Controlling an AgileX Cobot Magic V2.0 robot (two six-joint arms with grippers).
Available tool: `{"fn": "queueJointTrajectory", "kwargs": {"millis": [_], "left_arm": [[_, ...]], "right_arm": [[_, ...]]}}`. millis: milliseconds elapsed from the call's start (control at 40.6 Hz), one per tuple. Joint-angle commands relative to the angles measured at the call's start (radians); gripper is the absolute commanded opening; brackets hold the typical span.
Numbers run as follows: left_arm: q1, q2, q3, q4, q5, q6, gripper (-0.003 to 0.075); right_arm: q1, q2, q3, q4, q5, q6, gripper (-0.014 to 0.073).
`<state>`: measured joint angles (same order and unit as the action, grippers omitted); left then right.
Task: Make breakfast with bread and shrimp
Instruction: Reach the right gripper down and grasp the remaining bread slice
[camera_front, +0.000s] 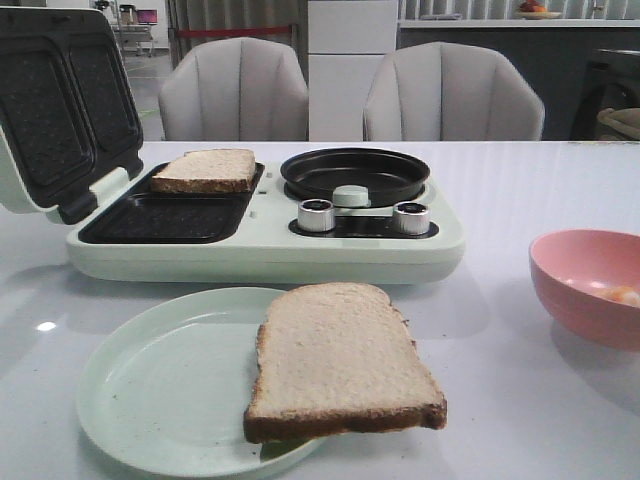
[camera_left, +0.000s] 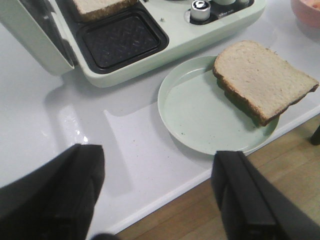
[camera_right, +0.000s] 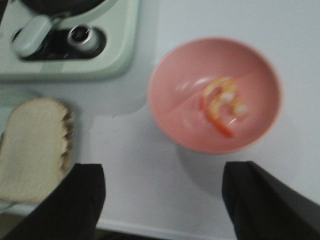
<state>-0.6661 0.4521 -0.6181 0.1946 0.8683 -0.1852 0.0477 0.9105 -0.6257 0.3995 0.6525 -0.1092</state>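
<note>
One bread slice (camera_front: 340, 360) lies on the right side of a pale green plate (camera_front: 150, 385), overhanging its rim; the left wrist view shows this slice (camera_left: 262, 77) too. A second slice (camera_front: 205, 170) rests in the far grill tray of the breakfast maker (camera_front: 260, 250). The shrimp (camera_right: 222, 105) lies curled in a pink bowl (camera_right: 215, 95), only its edge (camera_front: 622, 295) showing in the front view. My left gripper (camera_left: 157, 197) is open over the table's front edge, nothing between its fingers. My right gripper (camera_right: 162, 202) is open, short of the bowl, empty.
The breakfast maker has its lid (camera_front: 60, 100) raised at the left, a black round pan (camera_front: 355, 172) at the right and two knobs (camera_front: 316, 214) in front. Two grey chairs (camera_front: 235, 90) stand behind the table. Wooden floor (camera_left: 225, 220) shows past the table edge.
</note>
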Motion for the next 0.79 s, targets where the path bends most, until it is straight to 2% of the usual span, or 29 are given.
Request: {"fn": "queueJointTrajectory", "kwargs": {"millis": [0,271,394,763], "left_arm": [[-0.007,0.006,-0.025,0.003,-0.103,-0.005,0.0506],[-0.007,0.006,-0.025,0.003,-0.136,-0.005,0.0506],[-0.007,0.006,-0.025,0.001,-0.136,-0.005,0.0506],[-0.007,0.006,-0.025,0.002,-0.136,-0.005,0.0506]], "right_arm": [[0.064,0.083,-0.038,0.158,-0.003,-0.096,0.059],[0.265,0.372,-0.069,0.426,-0.013,-0.263,0.059],[0.305,0.511,-0.133,0.502,0.007,-0.327,0.059],[0.307,0.806,-0.309,0.519,0.054,-0.346,0.059]]}}
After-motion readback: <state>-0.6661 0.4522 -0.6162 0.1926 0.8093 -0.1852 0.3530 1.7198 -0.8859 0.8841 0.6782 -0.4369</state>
